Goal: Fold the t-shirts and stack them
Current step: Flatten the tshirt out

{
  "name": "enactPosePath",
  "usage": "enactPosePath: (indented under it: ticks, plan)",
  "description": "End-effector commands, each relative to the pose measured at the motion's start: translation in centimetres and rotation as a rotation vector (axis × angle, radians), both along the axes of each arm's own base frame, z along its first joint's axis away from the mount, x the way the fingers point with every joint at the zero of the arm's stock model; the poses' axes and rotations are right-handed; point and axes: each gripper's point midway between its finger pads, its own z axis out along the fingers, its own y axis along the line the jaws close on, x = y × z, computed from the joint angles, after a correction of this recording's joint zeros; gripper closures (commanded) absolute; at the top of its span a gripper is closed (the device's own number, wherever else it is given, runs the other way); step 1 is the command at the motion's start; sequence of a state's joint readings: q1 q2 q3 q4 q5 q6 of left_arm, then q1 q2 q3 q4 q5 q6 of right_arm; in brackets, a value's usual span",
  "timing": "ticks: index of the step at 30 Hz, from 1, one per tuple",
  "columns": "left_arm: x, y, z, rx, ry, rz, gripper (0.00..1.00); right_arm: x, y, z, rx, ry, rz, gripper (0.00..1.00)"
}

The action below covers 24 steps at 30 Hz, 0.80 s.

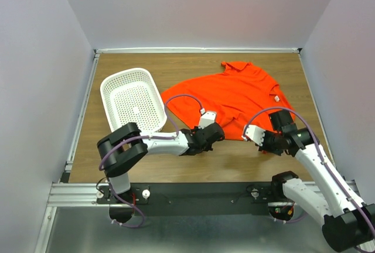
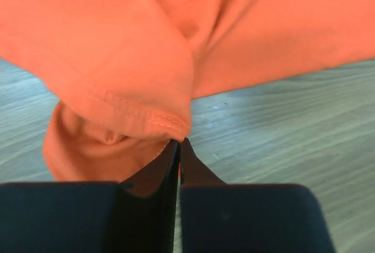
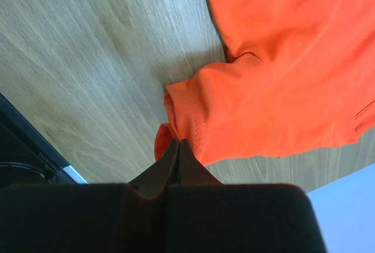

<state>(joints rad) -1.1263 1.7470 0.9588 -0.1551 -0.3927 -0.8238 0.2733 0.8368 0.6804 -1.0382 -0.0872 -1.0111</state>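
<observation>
The orange-red t-shirt [image 1: 234, 95] lies spread on the wooden table, collar toward the right side, a small white label at its right edge. My left gripper [image 1: 215, 131] is shut on the shirt's near hem; the left wrist view shows its fingertips [image 2: 179, 143] pinching a stitched fold of the shirt [image 2: 135, 71]. My right gripper [image 1: 262, 142] is shut on the near right corner; the right wrist view shows its tips [image 3: 178, 142] clamped on the hemmed edge of the shirt [image 3: 275, 89], lifted slightly off the wood.
A white perforated plastic basket [image 1: 111, 89] stands at the left, beside the shirt and just beyond my left arm. The table's right edge and a pale wall show in the right wrist view [image 3: 351, 200]. A black rail runs along the near edge [image 1: 193, 191].
</observation>
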Motion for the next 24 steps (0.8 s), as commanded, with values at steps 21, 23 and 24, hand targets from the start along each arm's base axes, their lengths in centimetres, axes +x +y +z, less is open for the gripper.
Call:
enactPosePath:
  ticks: [21, 23, 24]
  plan:
    - [5.2, 16.1, 11.3, -0.227, -0.183, 0.169, 0.63, 3.9, -3.8, 6.7, -0.148, -0.269, -0.159, 1.00]
    - [5.0, 15.7, 12.1, -0.251, -0.186, 0.142, 0.54, 4.0, -3.8, 7.3, -0.143, -0.289, -0.162, 0.99]
    - [4.9, 15.5, 12.9, -0.260, -0.200, 0.124, 0.51, 4.0, -3.8, 7.5, -0.138, -0.297, -0.162, 0.99]
